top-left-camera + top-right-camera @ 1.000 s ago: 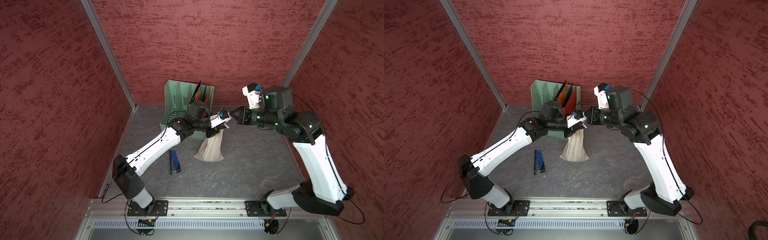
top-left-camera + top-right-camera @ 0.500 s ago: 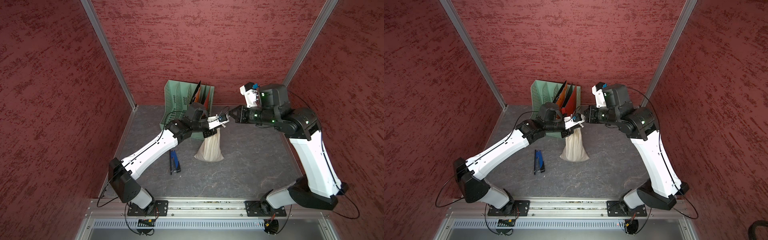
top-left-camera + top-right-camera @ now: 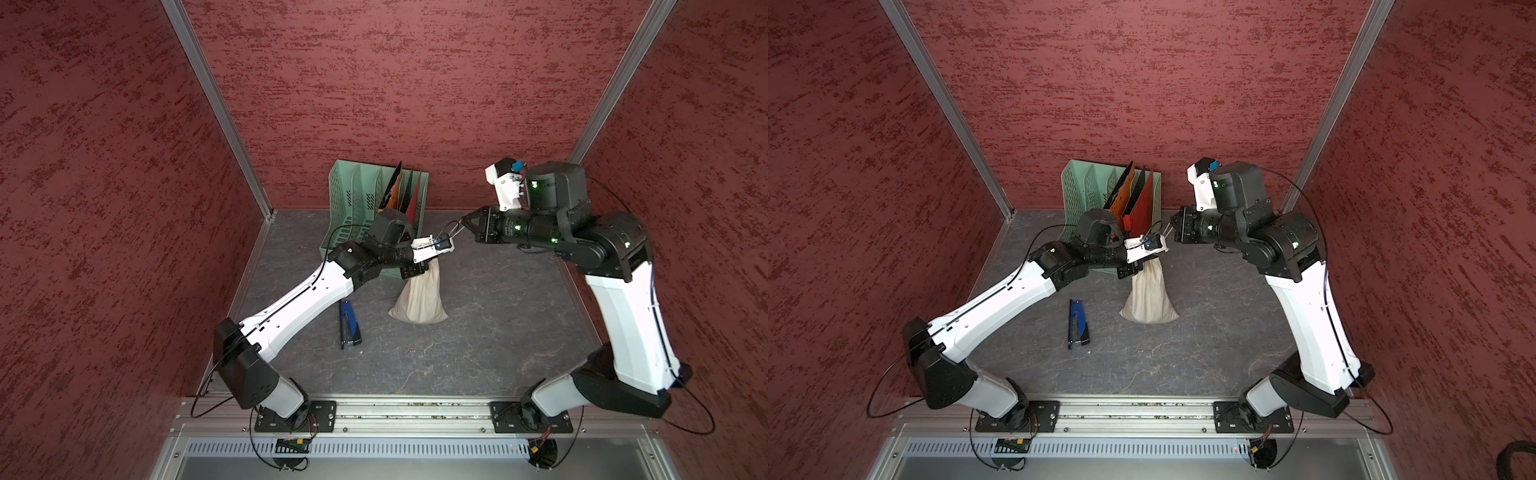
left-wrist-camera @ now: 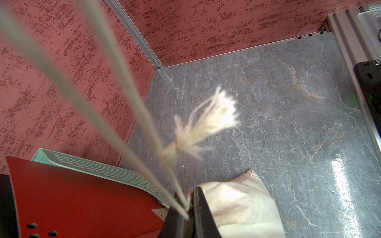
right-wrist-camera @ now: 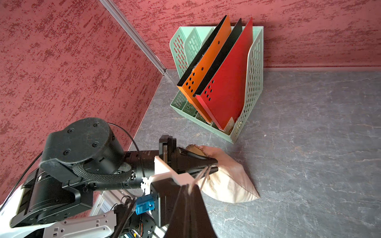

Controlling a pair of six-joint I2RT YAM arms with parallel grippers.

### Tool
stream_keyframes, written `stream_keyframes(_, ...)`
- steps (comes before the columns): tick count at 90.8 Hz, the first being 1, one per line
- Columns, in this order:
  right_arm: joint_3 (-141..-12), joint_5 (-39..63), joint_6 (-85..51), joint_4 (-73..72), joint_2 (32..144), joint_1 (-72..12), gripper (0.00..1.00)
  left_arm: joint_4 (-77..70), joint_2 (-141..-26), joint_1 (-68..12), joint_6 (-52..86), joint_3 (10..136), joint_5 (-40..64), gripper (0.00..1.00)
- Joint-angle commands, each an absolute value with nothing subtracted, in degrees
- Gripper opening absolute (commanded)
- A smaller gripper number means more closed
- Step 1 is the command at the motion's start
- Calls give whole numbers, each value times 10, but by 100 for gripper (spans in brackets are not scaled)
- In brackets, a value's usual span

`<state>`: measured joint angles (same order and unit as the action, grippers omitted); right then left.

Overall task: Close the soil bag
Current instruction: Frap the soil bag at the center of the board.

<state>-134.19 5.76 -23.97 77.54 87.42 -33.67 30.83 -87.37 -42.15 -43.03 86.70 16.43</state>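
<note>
Ok so nearest the front there's just a blue stapler lying on the grey table, not involved in anything. A bit further in, beside it on the right arm's side, is the soil bag. Its fat base sits on the table and the body tapers up to a neck that's lifted off the surface, just in front of the file rack. The left gripper is parked at that neck, jaws nearly pressed together, with both cords running out through the thin slot between them. It looks like a pinch on the cords, though how hard it bites I can't tell. The frayed knotted end dangles loose beside them. The cords then run up and across to the right gripper, which is pressed together on them, well clear of the bag itself. Behind all that is the mint file rack with its orange and red folders against the back wall. Progress-wise I'd say it's most of the way there: the cords are drawn out long and the fabric at the neck looks puckered and bunched. The gripper hides whether the mouth is fully shut, though. What's left, I reckon, is a last bit of pull if there's a gap, then both let go.
</note>
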Motion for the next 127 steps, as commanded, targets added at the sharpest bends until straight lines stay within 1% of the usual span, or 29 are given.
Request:
stream_keyframes(1,-1393,24,-221,723,856,-338,0,403,-871,-402,-435,832,127,10)
stream_keyframes(26,-1396,25,-217,721,850,-325,0,427,-854,-396,-439,806,119,9)
stream_keyframes(40,-1413,32,-217,719,859,-323,0,439,-857,-396,-447,813,90,13)
stream_keyframes(64,-1432,43,-216,715,870,-318,0,455,-868,-397,-457,823,45,15)
stream_keyframes(89,-1431,41,-214,732,864,-289,0,468,-858,-390,-453,818,59,15)
stream_keyframes(96,-1431,45,-215,736,861,-276,0,472,-856,-389,-450,820,60,15)
stream_keyframes(102,-1430,43,-215,739,859,-266,0,476,-855,-389,-448,821,64,11)
stream_keyframes(105,-1427,41,-214,745,859,-262,0,477,-855,-389,-444,823,66,8)
stream_keyframes(112,-1384,36,-207,756,849,-240,0,490,-856,-388,-434,834,84,0)
stream_keyframes(120,-1271,31,-207,748,815,-214,0,506,-859,-390,-418,856,102,0)
stream_keyframes(127,-1162,34,-214,705,779,-207,0,521,-855,-394,-408,875,124,0)
